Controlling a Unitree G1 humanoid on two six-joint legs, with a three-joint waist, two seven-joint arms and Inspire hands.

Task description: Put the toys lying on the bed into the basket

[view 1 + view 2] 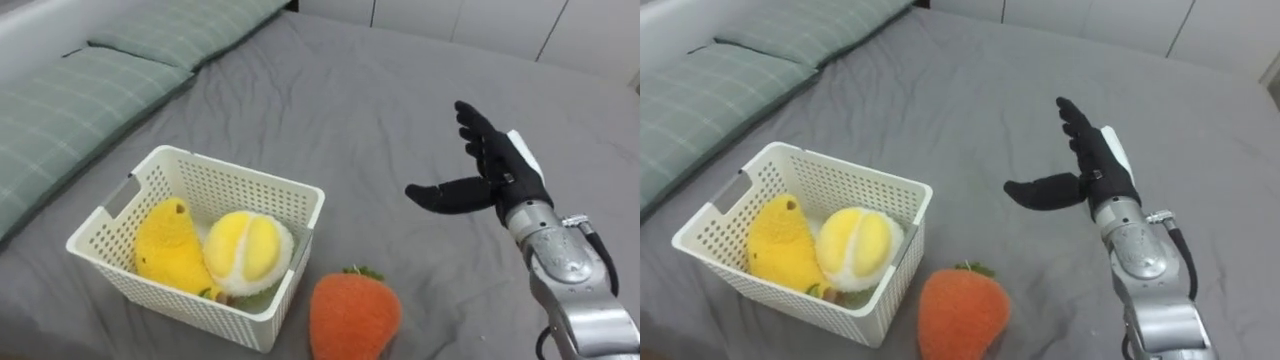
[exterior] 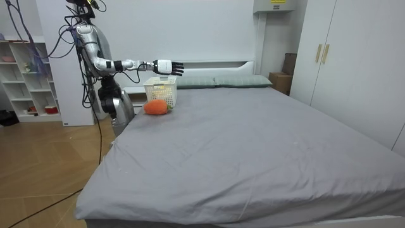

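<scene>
right hand (image 1: 497,172): raised over the grey bed (image 1: 340,110), to the right of the basket and well apart from it. fingers straight and close together, pointing to the far side, thumb stretched out to the left. released; it grasps nothing and touches nothing.

white basket (image 1: 185,305): a lattice-walled tub with a handle slot in its left end wall, standing on the sheet at the near left. contents, two plush toys side by side: a yellow pear-shaped toy (image 1: 168,245) against the left part, and a round yellow-and-white toy (image 1: 248,248) to its right, touching it and resting against the right wall. a bit of green shows under the round toy; what it belongs to cannot be told.

orange plush toy (image 1: 352,315): lying on the sheet outside the basket, just beside its near right corner, with a small green leaf tuft on its far top. it is not collected. the released hand is farther off and to the right of it, not in contact.

two green checked pillows, near pillow (image 1: 70,110) and far pillow (image 1: 180,30), lie along the left edge of the bed.

room view: the robot stands upright on the wooden floor (image 2: 44,164) at the bed's corner, at the room view's left, its right arm held out level over the bare bed, clear of the basket and the orange toy. an open shelf unit (image 2: 25,76) stands behind it; a wardrobe (image 2: 354,63) stands at the room view's right.
</scene>
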